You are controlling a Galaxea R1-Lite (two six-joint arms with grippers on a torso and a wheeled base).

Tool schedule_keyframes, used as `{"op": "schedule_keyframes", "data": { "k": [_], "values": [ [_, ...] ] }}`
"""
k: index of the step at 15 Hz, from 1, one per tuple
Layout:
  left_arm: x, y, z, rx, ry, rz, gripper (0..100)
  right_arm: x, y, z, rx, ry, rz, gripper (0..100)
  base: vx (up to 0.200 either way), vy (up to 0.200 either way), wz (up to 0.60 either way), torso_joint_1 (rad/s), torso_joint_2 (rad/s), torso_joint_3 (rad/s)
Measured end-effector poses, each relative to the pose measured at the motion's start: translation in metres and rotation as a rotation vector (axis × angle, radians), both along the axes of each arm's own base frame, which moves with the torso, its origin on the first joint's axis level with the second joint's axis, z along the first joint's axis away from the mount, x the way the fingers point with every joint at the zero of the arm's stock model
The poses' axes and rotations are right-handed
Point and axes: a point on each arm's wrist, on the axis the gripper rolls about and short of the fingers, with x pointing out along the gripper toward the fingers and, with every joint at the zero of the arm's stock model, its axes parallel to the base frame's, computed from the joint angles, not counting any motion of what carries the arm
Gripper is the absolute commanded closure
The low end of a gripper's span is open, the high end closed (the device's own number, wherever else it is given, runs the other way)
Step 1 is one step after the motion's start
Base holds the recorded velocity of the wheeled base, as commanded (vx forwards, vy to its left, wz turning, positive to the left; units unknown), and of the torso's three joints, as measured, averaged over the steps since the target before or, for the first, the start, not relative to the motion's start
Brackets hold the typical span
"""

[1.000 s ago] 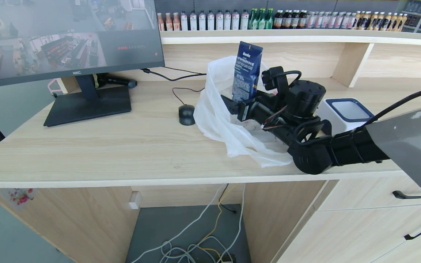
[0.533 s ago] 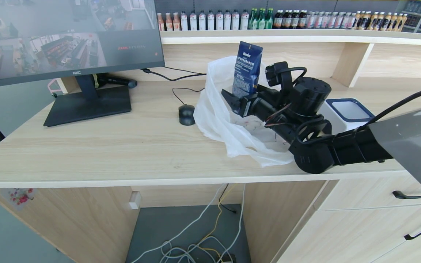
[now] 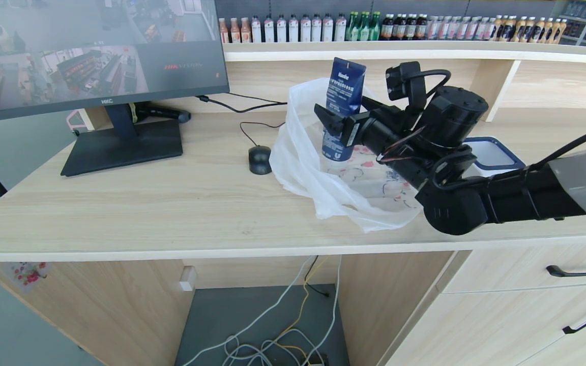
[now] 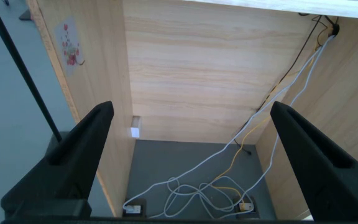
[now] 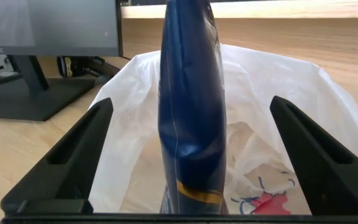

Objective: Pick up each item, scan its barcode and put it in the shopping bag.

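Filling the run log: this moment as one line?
right pincer: open, astride pouch | pouch: upright in bag | left pincer: open, under counter

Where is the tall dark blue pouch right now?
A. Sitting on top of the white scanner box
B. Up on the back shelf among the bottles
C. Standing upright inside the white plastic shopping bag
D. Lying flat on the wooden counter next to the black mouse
C: the tall dark blue pouch stands upright with its lower end down inside the white plastic shopping bag.
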Motion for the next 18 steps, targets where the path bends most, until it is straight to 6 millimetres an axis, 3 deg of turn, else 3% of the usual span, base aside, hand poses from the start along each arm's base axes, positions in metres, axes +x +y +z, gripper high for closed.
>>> {"op": "schedule_keyframes", "data": {
  "k": [11,18],
  "values": [
    [0.0,0.0,0.0,0.0,0.0,0.0,0,-0.076,-0.04,0.011,-0.002,0.001,-0.014,0,0.0,0.0,0.0,0.0,0.0,0.0],
    [0.0,0.0,0.0,0.0,0.0,0.0,0,-0.154,-0.081,-0.015,0.002,0.008,-0.044,0,0.0,0.0,0.0,0.0,0.0,0.0]
  ]
}}
